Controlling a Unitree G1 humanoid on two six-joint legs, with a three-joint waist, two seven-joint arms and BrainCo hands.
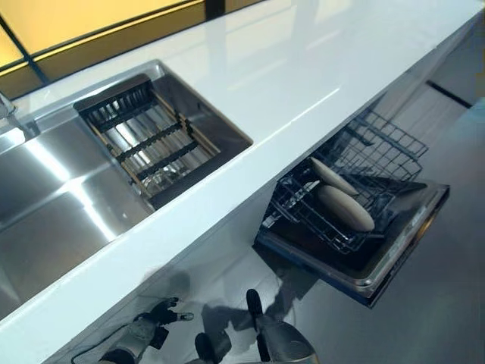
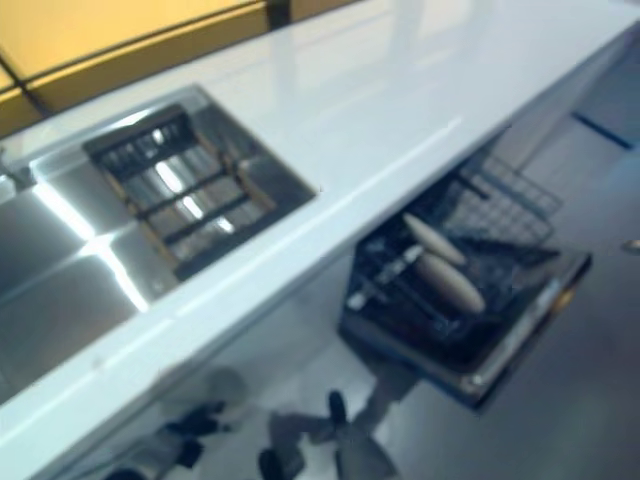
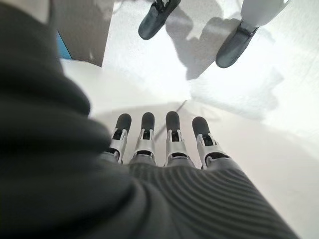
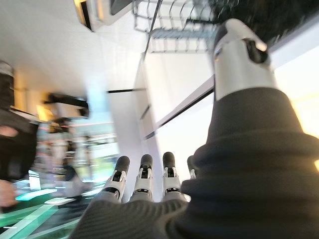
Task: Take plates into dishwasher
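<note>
right now we see two plates (image 1: 345, 199) already standing on edge, side by side, in the wire dishwasher rack (image 1: 356, 186), pulled out over the open dishwasher door (image 1: 394, 250) below the white counter (image 1: 288, 83). the near plate (image 1: 346, 208) leans just beside the far plate (image 1: 332, 176); whether they touch, we can't tell.

our left hand (image 3: 159, 144) hangs low by the floor, well apart from the rack. its wrist cam shows the fingers (image 3: 172, 134) straight, in a row, w/ nothing betw. them or under them, only pale floor past the tips. in the head view that hand (image 1: 155, 318) shows at the bottom edge, below the counter front.

our right hand (image 4: 144, 181) also hangs free: fingers (image 4: 168, 172) straight & relaxed, holding nothing, w/ the rack's wire showing far past them. we don't make it out in the head views.

up on the counter the steel sink (image 1: 45, 197) sits to the left, w/ a dark drying rack (image 1: 148, 140) set across its deeper basin. no plates show in that rack.
</note>
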